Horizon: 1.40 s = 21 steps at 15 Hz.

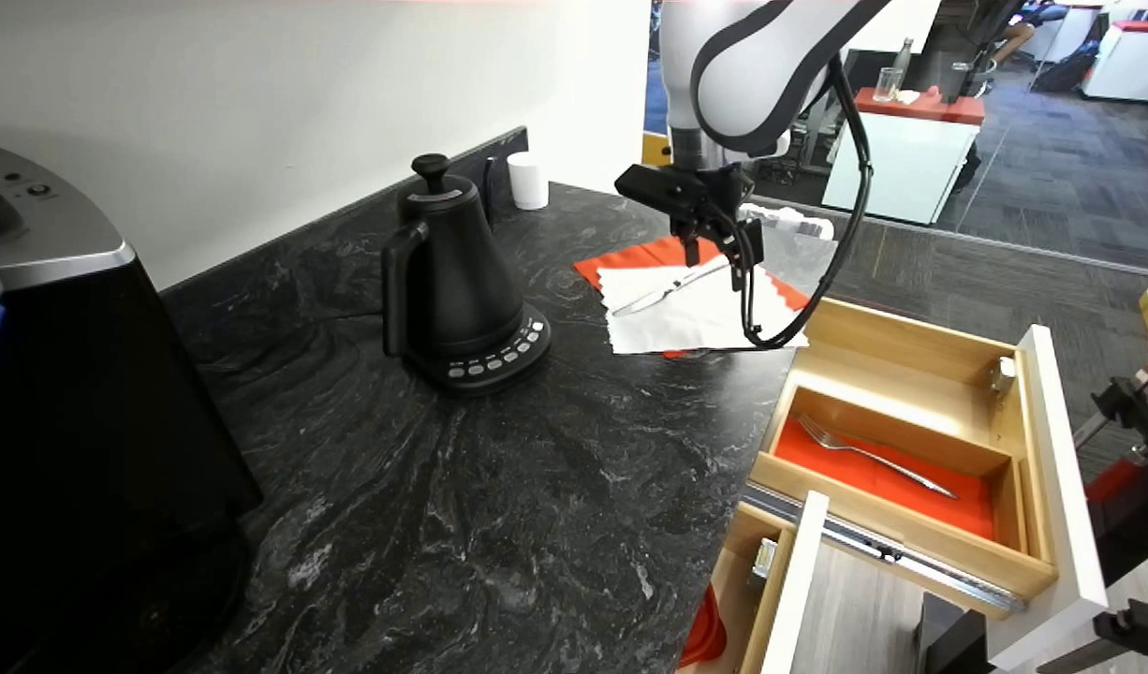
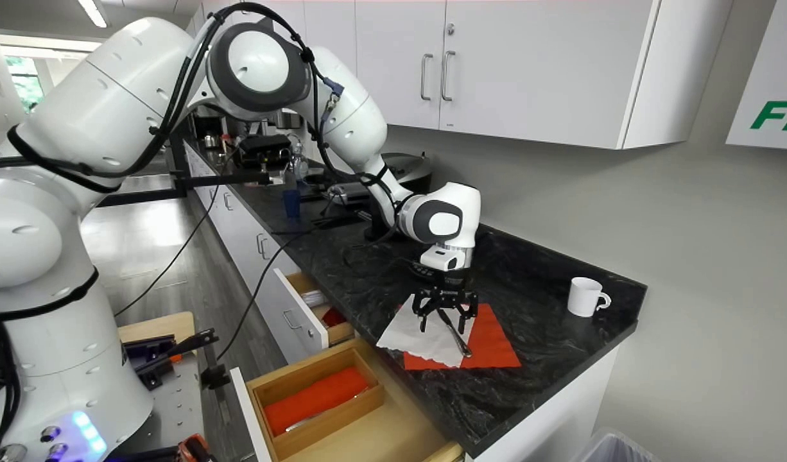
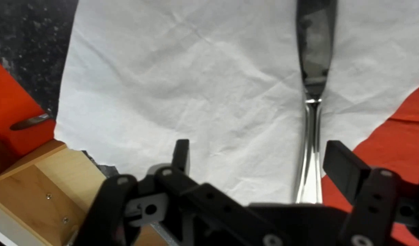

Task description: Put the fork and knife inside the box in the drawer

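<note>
Left of your hand (image 3: 257, 152) in the wrist view, the fork (image 3: 30, 122) is lying inside the box (image 3: 30, 160), itself sitting in the drawer (image 3: 72, 174); your hand is hovering, fingers apart, over the white sheet (image 3: 196, 92); on it, the knife (image 3: 314, 85) is resting beneath the gap, nearer the right-hand finger. For grasping, seemingly your present step, you should be centring the hand rightward, keeping finger faces parallel to the knife's length, and clamping just above the sheet.

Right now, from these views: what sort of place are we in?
Probably an office kitchenette: a black kettle on a push-button base stands on the dark counter, white cupboards hang above it, and what looks like office carpet lies beyond.
</note>
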Available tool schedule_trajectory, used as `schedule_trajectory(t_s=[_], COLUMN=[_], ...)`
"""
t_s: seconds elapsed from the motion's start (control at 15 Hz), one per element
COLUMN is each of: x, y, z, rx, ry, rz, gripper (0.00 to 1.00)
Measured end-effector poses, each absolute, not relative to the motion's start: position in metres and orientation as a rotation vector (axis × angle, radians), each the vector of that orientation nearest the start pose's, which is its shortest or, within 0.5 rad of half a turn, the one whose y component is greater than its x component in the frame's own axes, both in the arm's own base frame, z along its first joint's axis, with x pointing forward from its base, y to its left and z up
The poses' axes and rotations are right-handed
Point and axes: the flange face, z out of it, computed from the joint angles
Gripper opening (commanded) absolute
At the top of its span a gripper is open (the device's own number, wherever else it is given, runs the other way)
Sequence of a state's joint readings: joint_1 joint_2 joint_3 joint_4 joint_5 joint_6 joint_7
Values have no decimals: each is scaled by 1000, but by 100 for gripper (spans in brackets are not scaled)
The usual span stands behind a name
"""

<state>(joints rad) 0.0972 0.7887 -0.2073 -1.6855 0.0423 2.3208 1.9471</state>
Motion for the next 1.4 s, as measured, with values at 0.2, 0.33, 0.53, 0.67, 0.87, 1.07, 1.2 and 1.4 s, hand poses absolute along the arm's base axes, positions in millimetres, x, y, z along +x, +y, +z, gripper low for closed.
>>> schedule_trajectory(t_s=[0.2,0.33,0.53,0.67,0.87,1.07,1.2,1.4], x=[644,639,630,625,621,622,624,626], y=[-60,-60,-60,-61,-62,-68,-71,-72], z=[135,134,131,128,127,132,137,140], rx=[-1756,-1766,-1775,-1776,-1772,-1766,-1768,-1771], ry=[2811,2786,2764,2760,2760,2748,2736,2721], rz=[-53,-94,-132,-142,-150,-186,-220,-252], gripper=[100,100,100,100,100,100,100,100])
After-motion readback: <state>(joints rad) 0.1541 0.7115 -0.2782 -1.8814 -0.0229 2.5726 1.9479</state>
